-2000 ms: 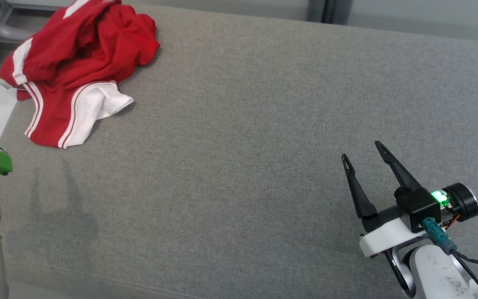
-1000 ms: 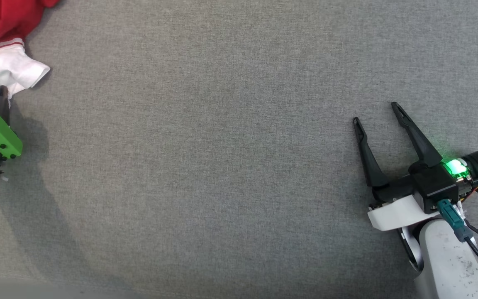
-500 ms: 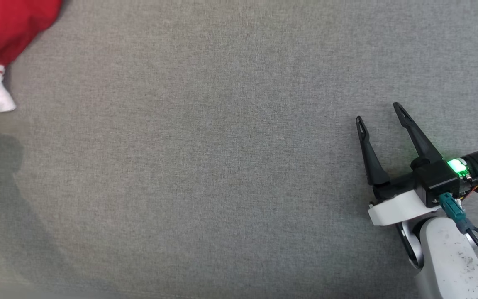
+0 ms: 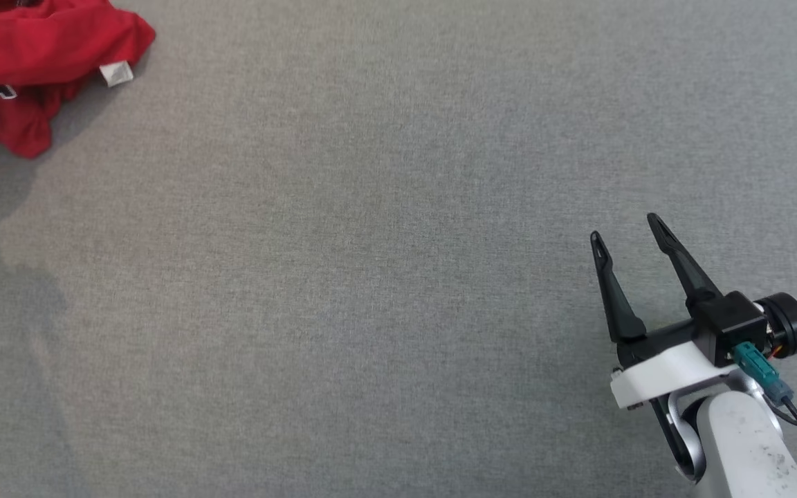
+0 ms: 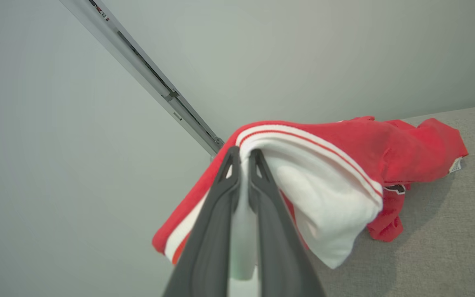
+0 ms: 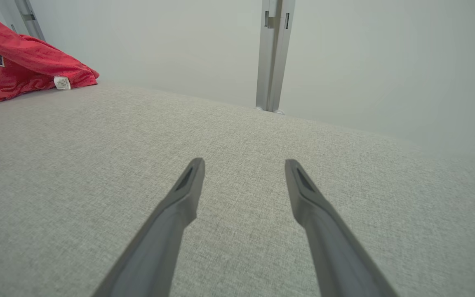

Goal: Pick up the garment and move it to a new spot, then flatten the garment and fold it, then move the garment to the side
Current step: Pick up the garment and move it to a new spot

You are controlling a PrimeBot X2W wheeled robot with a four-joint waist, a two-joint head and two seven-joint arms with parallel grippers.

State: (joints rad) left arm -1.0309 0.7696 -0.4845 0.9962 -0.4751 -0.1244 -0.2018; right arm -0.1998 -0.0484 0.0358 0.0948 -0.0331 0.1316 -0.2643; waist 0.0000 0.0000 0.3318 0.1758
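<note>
Partly cropped, red garment (image 4: 39, 48), left fingers (image 5: 217, 214) clamped on its white edge, right fingers (image 4: 616, 297) apart.

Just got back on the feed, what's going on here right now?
The left gripper is shut on the white-trimmed edge of the red garment, so the pick-up is under way. The rest of the garment lies bunched on the grey padded surface, at the far left of the head view. The right gripper is open and holds nothing, over bare surface at the lower right. Nothing is flattened or folded yet.
</note>
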